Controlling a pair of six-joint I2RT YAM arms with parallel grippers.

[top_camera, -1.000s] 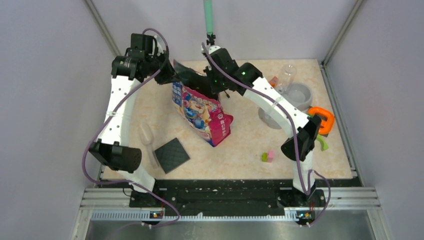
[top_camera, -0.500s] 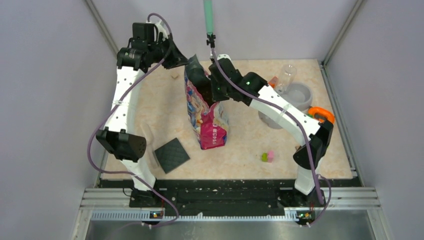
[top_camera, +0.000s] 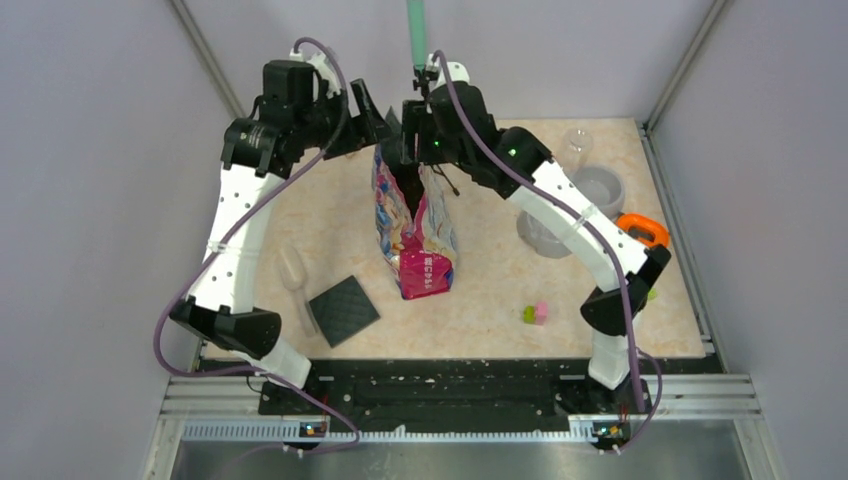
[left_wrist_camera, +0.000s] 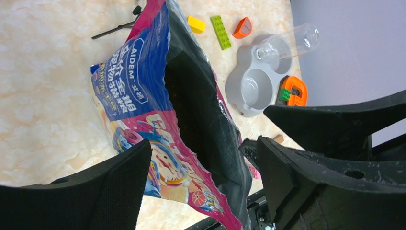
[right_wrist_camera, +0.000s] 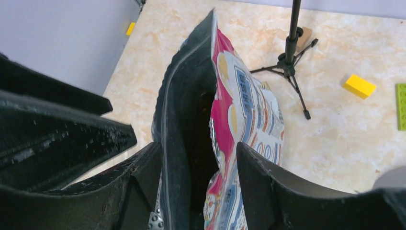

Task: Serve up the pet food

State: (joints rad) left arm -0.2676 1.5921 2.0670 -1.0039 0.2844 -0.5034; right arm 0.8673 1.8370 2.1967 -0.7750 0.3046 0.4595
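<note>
Two arms lean in over the middle of the table (top_camera: pixel 490 290), both meeting at the top of the pink-and-blue cartoon bag (top_camera: pixel 415 235), which stands upright with its mouth gaping. The left gripper (left_wrist_camera: pixel 203 143) has its fingers spread wide, the open mouth showing between them and nothing clamped. The right gripper (right_wrist_camera: pixel 197 146) is parted too, its fingers (right_wrist_camera: pixel 139 187) straddling the top of the bag with both walls loose in the gap; I can't tell if a pad brushes the foil. The pet food (right_wrist_camera: pixel 206 104) is down inside the bag, only a brownish glimpse in the dark interior. Off to the right sits a grey double bowl (top_camera: pixel 603 190) with a clear bottle (left_wrist_camera: pixel 287 42) lying across it, and an orange piece (top_camera: pixel 640 230) just beside that. A dark square mat (top_camera: pixel 343 310) and a clear scoop (top_camera: pixel 293 272) lie near the left arm. Small green and pink blocks (top_camera: pixel 535 314) sit near the front, a yellow block (right_wrist_camera: pixel 359 86) and a little black tripod (right_wrist_camera: pixel 292 45) at the back.
</note>
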